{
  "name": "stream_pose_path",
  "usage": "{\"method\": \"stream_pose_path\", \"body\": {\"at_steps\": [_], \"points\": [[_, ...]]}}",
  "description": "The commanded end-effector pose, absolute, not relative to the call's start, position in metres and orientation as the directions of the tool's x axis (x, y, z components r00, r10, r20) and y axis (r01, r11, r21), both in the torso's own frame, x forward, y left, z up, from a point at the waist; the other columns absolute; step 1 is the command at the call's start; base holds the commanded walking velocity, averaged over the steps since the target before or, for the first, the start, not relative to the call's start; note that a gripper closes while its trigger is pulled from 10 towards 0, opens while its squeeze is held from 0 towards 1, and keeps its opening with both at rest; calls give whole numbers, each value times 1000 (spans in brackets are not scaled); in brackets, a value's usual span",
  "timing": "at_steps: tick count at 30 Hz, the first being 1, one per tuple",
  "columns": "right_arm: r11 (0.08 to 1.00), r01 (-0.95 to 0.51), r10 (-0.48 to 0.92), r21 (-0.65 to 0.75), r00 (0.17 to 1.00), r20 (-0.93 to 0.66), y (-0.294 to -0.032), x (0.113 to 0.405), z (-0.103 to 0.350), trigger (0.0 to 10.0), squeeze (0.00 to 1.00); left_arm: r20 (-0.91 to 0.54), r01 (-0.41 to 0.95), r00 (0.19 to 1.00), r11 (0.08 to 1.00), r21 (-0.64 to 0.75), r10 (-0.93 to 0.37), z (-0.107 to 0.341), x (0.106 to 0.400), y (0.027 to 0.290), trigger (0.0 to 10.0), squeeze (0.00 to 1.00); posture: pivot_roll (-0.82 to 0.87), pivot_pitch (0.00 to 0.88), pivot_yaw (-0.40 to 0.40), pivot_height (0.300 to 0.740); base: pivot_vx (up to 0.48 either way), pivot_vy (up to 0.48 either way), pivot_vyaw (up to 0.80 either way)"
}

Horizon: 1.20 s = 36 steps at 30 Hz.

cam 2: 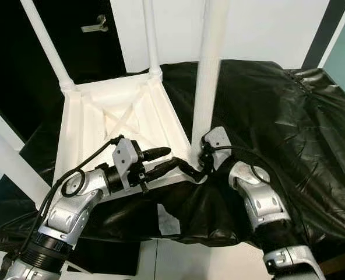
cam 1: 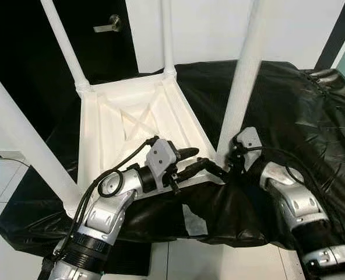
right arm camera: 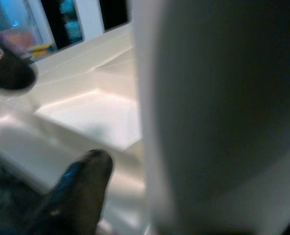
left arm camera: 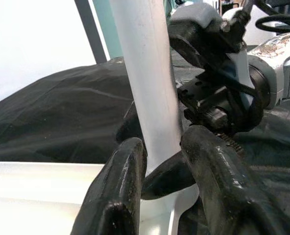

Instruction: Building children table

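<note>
The white children's table (cam 1: pixel 111 125) lies upside down on a black-covered surface, its legs pointing up. The near right leg (cam 1: pixel 240 87) rises from the table's corner. My left gripper (cam 1: pixel 204 160) reaches along the table's near rim toward that corner and is open. In the left wrist view its fingers (left arm camera: pixel 119 186) stand either side of the base of the leg (left arm camera: pixel 147 83). My right gripper (cam 1: pixel 233 158) is pressed up to the same leg's base from the other side. The right wrist view holds the leg (right arm camera: pixel 213 112) very close and blurred.
Three more white legs stand up: near left (cam 1: pixel 21 134), far left (cam 1: pixel 67 46) and far middle (cam 1: pixel 168 35). The black cover (cam 1: pixel 295 111) spreads to the right. A dark door with a lever handle (cam 1: pixel 109 24) is behind. Pale floor lies at the left.
</note>
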State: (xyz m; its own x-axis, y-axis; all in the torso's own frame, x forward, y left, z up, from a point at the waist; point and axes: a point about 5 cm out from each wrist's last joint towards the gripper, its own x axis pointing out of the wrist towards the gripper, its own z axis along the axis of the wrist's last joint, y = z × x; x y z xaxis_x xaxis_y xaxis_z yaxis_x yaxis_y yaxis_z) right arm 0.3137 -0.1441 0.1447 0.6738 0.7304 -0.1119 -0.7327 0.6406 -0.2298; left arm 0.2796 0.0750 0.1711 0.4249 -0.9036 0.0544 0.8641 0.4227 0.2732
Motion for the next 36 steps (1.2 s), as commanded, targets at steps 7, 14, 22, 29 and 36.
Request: {"method": "stream_pose_path", "body": {"at_steps": [7, 14, 22, 29, 36], "points": [[561, -806, 777, -189, 592, -216, -147, 304, 126, 0, 0, 41, 860, 434, 428, 278, -900, 170, 280, 81, 10000, 0, -27, 0, 33, 740, 0, 0, 0], [612, -769, 735, -186, 640, -224, -158, 304, 122, 0, 0, 41, 863, 430, 424, 274, -902, 170, 280, 80, 10000, 0, -40, 0, 42, 740, 0, 0, 0], [839, -516, 487, -172, 853, -184, -155, 310, 115, 10000, 0, 40, 869, 417, 411, 275, -908, 171, 281, 78, 10000, 0, -58, 0, 54, 740, 0, 0, 0], [977, -204, 192, -64, 969, -157, -130, 301, 106, 10000, 0, 40, 874, 409, 404, 269, -912, 170, 279, 76, 10000, 0, -60, 0, 49, 740, 0, 0, 0], [1000, 21, -19, 13, 990, -140, -112, 294, 105, 10000, 0, 41, 876, 404, 400, 268, -914, 169, 278, 74, 10000, 0, -53, 0, 40, 740, 0, 0, 0]]}}
